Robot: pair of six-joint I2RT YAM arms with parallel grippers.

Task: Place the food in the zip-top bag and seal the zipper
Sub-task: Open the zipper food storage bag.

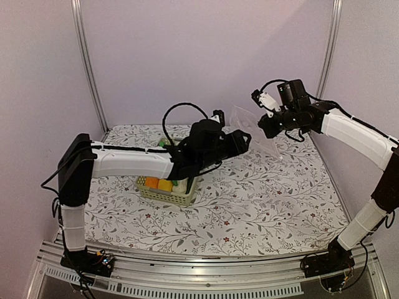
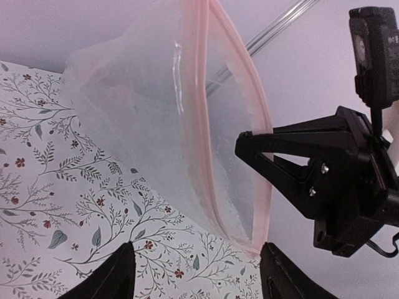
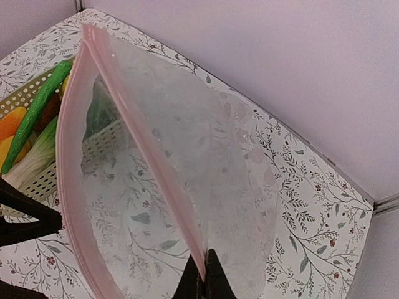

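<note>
I can read no words, numbers or signs here. The zip-top bag (image 3: pixel 212 143) is clear, with a plain pink zipper (image 3: pixel 151 156), and no letters show on either. The table cloth (image 1: pixel 262 199) has only leaves and little flowers printed on it.
</note>
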